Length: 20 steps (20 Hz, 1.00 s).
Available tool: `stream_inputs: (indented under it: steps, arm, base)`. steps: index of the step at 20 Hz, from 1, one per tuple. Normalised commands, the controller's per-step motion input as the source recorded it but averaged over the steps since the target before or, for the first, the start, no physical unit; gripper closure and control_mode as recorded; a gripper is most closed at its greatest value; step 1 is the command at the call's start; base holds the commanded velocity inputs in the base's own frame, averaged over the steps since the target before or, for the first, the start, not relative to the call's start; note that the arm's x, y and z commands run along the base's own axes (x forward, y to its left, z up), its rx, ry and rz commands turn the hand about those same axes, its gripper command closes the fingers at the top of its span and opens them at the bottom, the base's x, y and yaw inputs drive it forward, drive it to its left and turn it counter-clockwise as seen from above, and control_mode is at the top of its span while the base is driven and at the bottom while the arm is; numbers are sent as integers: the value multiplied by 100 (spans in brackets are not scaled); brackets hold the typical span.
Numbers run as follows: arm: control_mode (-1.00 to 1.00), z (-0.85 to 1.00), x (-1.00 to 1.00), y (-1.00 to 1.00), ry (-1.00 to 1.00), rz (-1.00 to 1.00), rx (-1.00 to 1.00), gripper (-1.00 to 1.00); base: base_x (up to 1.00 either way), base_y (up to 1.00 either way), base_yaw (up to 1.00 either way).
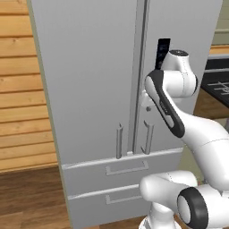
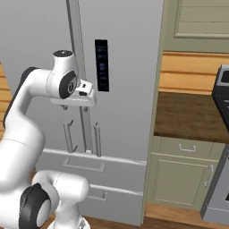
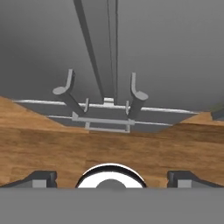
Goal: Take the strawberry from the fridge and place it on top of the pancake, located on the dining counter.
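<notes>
Strawberry is nowhere to be seen, so my guess is it's sitting behind the shut doors of the fridge [image 1: 103, 89], which takes up most of the left and centre of both base views. Both doors are closed, and the two vertical handles [image 3: 100, 94] sit side by side either side of the centre seam, just above the two lower drawers [image 1: 120, 179].

The gripper [image 3: 112, 178] has its jaws spread wide with nothing between them, and in the hand view it's looking down the front of the fridge, with the handle bottoms in the middle of the frame and wooden floor [image 3: 109, 148] below them.

What worries me from here:
- The handles are really close together, so a wide-open gripper could snag both, or grab the wrong door's bar.
- The hand sits close to the door face, so a sloppy approach could bump the panel or the dark control panel [image 2: 101, 65] in the upper middle of the right base view.
- The base looks parked right in front, so a swinging door might hit the arm.
</notes>
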Motion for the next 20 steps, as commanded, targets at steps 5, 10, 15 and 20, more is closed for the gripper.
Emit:
stream_inputs:
  steps: [5, 10, 15, 20]
  arm:
    - [-100, -61, -8, -26, 0, 0, -1, -100]
    - [-100, -43, 44, -17, 0, 0, -1, -100]
    - [-100, -27, 63, -1, 0, 0, 0, -100]
    - [-100, -40, 44, 0, 0, 0, -1, -100]
  base:
    - [0, 0, 0]
    - [0, 0, 0]
    - [0, 0, 0]
    - [0, 0, 0]
